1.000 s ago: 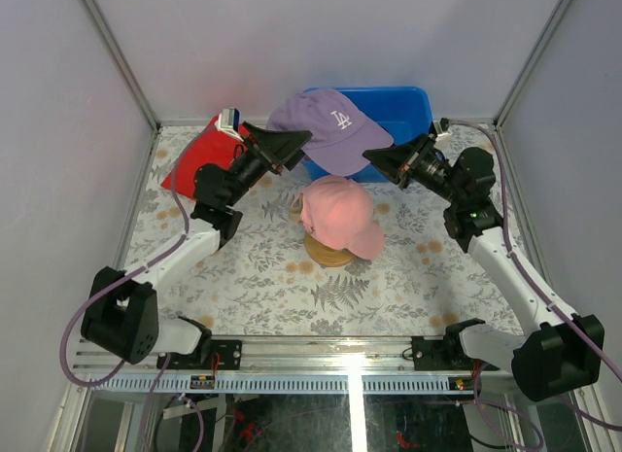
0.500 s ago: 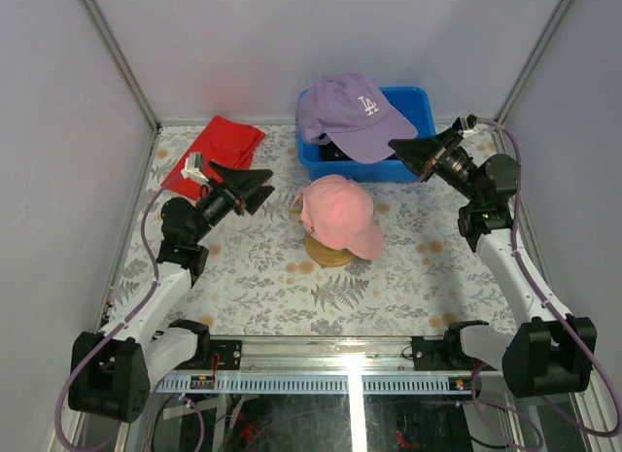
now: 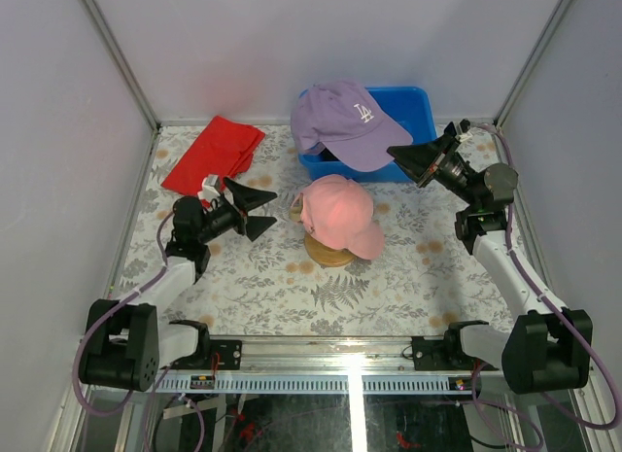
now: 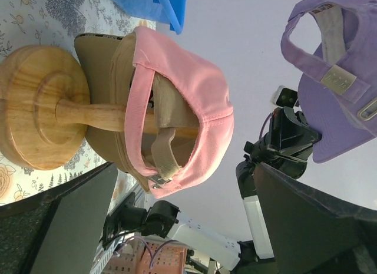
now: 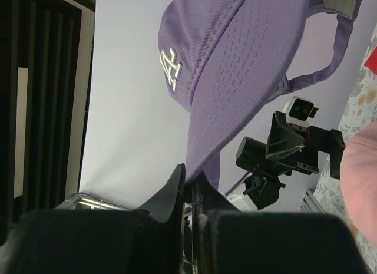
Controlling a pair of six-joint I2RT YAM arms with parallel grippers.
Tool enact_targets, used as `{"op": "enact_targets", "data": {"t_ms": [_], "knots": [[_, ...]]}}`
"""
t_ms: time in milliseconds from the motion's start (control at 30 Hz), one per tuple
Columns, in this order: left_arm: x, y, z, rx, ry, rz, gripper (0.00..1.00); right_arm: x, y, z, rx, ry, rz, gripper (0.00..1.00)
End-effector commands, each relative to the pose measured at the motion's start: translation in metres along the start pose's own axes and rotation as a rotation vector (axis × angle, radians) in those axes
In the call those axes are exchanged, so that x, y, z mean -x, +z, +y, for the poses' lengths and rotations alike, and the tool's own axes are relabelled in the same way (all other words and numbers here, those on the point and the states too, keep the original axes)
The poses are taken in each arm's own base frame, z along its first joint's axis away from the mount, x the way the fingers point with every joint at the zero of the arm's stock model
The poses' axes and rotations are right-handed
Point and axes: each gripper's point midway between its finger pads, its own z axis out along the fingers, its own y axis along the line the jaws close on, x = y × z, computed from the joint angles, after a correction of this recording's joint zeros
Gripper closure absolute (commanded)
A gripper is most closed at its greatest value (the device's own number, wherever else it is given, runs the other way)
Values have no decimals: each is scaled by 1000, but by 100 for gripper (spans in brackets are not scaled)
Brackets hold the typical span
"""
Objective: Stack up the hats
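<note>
Right claw (image 3: 397, 155): pressed together on the brim edge of the purple cap (image 3: 345, 117), and the cap's up in the air!
Purple cap: dangling from that claw over the left part of the blue bin (image 3: 416, 104) as seen from above. LA logo up, brim toward the right arm, touching nothing below.
Left claw (image 3: 264, 210): spread wide, nothing in it, well above the counter (image 3: 389, 287) just left of the stand, fingers aimed at the pink cap.
Pink cap (image 3: 338, 211): sitting on the wooden stand (image 3: 328, 255) mid-counter, brim to the near right.
Tan cap (image 4: 100, 56): on the same stand, nested under the pink one. The left wrist view shows it plainly.
Bin: something dark inside beneath the purple cap, can't tell what.
Red cloth (image 3: 214, 153): folded at the counter's far left, well apart from the caps.
</note>
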Motion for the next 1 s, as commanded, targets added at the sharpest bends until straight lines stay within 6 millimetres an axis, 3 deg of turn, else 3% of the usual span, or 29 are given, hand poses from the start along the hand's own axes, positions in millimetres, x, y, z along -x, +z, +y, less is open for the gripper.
{"op": "enact_targets", "data": {"t_ms": [0,267,700,767,967], "knots": [[-9,2,-11,29,77,56,0,-9,-5,21,66,-73,30,100],[-27,20,-2,93,79,110,0,-8,-5,18,64,-71,23,100],[-22,46,13,134,87,98,1,-8,-8,19,62,-75,22,100],[-23,52,13,130,87,104,8,-9,-8,19,62,-74,22,100],[-25,62,7,110,84,112,47,-8,-11,16,56,-71,17,100]]}}
